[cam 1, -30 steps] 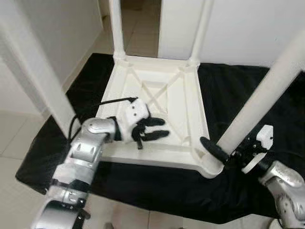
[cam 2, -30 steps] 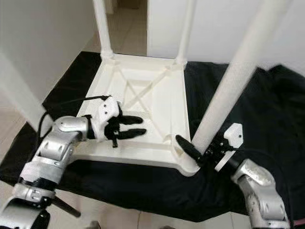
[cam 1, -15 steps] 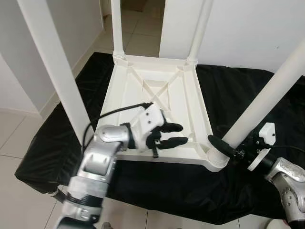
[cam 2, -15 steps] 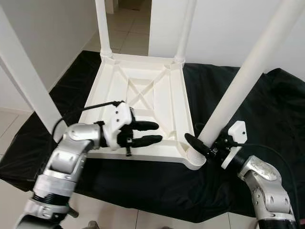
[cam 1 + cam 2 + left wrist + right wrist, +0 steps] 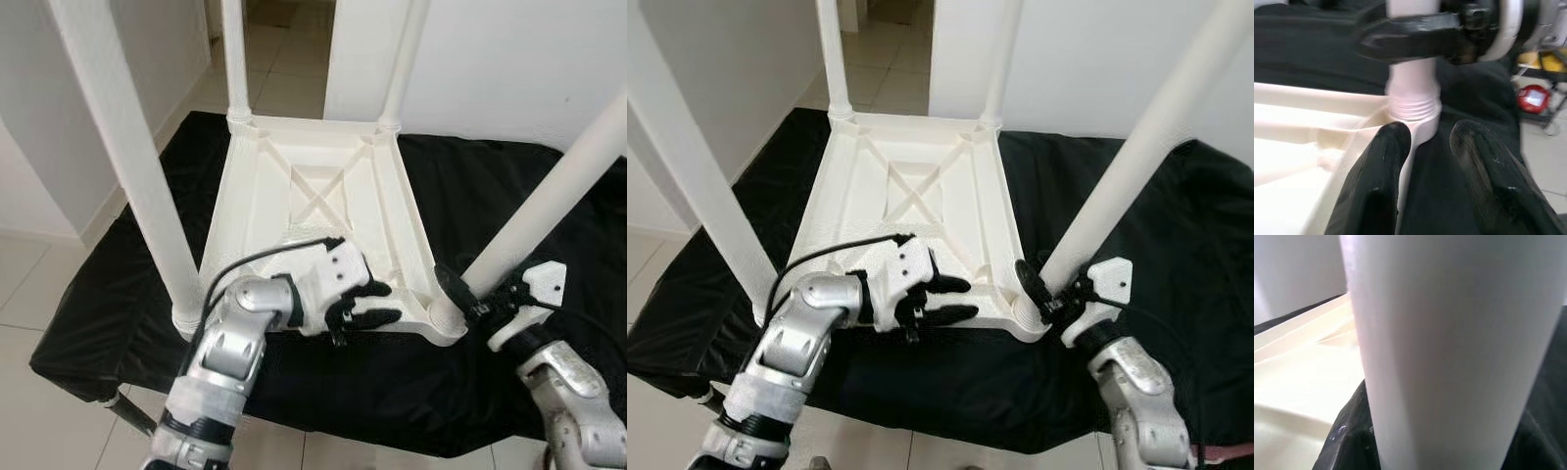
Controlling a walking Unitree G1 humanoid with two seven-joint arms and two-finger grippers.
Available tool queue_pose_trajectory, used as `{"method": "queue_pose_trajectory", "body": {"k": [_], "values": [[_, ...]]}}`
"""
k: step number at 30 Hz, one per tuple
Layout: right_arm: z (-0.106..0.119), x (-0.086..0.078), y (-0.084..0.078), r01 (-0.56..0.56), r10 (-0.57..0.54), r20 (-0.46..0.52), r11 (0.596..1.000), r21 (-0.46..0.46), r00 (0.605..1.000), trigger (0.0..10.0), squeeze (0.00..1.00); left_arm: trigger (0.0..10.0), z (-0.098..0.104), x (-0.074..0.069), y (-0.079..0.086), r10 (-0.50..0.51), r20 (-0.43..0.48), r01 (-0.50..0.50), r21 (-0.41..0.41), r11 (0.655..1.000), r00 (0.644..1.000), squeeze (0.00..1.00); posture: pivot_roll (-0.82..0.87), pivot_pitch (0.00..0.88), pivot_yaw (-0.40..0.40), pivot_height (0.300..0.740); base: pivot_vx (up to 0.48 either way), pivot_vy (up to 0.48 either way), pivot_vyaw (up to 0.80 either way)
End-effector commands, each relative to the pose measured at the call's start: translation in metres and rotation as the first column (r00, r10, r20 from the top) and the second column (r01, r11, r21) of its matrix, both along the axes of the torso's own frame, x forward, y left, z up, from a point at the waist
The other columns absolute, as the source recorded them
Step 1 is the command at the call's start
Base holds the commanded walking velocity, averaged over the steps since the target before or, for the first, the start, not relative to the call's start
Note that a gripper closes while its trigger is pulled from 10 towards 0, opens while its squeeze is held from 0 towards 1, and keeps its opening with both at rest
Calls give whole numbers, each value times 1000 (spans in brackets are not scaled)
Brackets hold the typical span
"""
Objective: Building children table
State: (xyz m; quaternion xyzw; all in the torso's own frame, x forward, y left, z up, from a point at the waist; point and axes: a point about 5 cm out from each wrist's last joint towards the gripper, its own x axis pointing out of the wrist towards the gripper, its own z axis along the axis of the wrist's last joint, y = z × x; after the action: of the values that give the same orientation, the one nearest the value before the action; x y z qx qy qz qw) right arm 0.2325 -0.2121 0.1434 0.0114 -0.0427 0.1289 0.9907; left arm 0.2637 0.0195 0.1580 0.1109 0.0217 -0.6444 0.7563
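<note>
While upturned table (image 5: 313, 196) lies on black cloth (image 5: 490, 186), near right leg (image 5: 549, 201) is held at base by right gripper (image 5: 468, 300), jaws clamped round it; leg axis tilted. Left gripper (image 5: 377, 302), jaws apart, empty, is noted just beside, at table's near edge.

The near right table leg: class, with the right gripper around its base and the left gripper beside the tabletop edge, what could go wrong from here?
1. The near right leg leans instead of standing straight; its threaded base may sit crooked in the corner socket and jam.
2. The right gripper holds the leg low down, so the long top could swing.
3. The upturned tabletop lies on loose black cloth and might slide, since the left gripper is open.
</note>
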Motion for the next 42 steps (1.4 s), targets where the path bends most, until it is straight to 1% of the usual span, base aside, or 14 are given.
{"method": "queue_pose_trajectory", "body": {"k": [1, 5, 10, 11, 12, 16, 23, 24, 30, 31, 36, 40, 41, 42], "values": [[-15, -2, -2, 48, -48, -85, 999, 2, 995, 0, 0, 10000, 1, 20, 9, 444, 56, -442, -52, 896, 894, 0, -136, 17, 0, 740, 0, 0, 0], [-16, -2, 15, 196, -192, -83, 980, 37, 978, 0, 0, 10000, 2, 22, 8, 483, 75, -478, -77, 875, 872, 0, -143, 23, 10, 740, 0, 0, 0], [-22, 1, 29, 460, -443, -159, 883, 94, 882, 0, 0, 10000, 6, 31, 11, 568, 107, -562, -82, 823, 816, 0, -146, 36, 6, 740, 0, 0, 0], [-21, 3, 34, 507, -486, -170, 855, 107, 857, 0, 0, 10000, 7, 34, 13, 607, 86, -600, -92, 795, 790, 0, -147, 35, 10, 740, 0, 0, 0], [-17, 9, 44, 543, -520, -167, 828, 140, 837, 0, 0, 10000, 10, 41, 17, 687, 43, -679, -118, 724, 725, 0, -148, 35, 7, 740, 0, 0, 0], [-15, 14, 52, 541, -519, -164, 827, 153, 839, 0, 0, 10000, 10, 47, 19, 735, 34, -728, -118, 676, 677, 0, -151, 39, 1, 740, 0, 0, 0], [-5, 16, 54, 511, -501, -111, 854, 99, 858, 353, 0, 10000, 15, 47, 21, 729, 49, -719, -133, 683, 683, 0, -163, 43, 7, 740, 0, 0, 0], [-4, 17, 54, 504, -494, -103, 857, 108, 863, 10000, 0, 10000, 14, 47, 20, 733, 33, -723, -142, 677, 680, 0, -162, 37, -14, 740, 0, 0, 0], [5, 25, 54, 448, -445, -52, 886, 114, 894, 10000, 43, 10000, 18, 48, 11, 759, 5, -747, -174, 641, 651, 0, -145, 36, -35, 740, 0, 0, 0], [7, 24, 54, 403, -402, -28, 908, 117, 915, 10000, 1000, 10000, 18, 48, 12, 754, 35, -740, -165, 652, 656, 0, -132, 31, -26, 740, 0, 0, 0], [11, 20, 49, 272, -275, 33, 960, 68, 961, 10000, 1000, 10000, 16, 48, 14, 732, 89, -718, -147, 680, 675, 0, -123, 21, -20, 740, 0, 0, 0], [14, 17, 41, 156, -160, 48, 985, 70, 986, 10000, 969, 10000, 27, 45, 11, 688, 11, -671, -209, 712, 726, 0, -106, 7, -10, 740, 0, 0, 0], [16, 16, 42, 104, -107, 57, 993, 61, 993, 10000, 0, 10000, 27, 45, 11, 679, 20, -661, -205, 721, 734, 0, -107, 0, -8, 740, 0, 0, 0], [16, 15, 43, 58, -60, 60, 997, 46, 996, 10000, 0, 10000, 26, 45, 11, 676, 46, -658, -189, 729, 736, 0, -109, 0, -6, 740, 0, 0, 0]]}}
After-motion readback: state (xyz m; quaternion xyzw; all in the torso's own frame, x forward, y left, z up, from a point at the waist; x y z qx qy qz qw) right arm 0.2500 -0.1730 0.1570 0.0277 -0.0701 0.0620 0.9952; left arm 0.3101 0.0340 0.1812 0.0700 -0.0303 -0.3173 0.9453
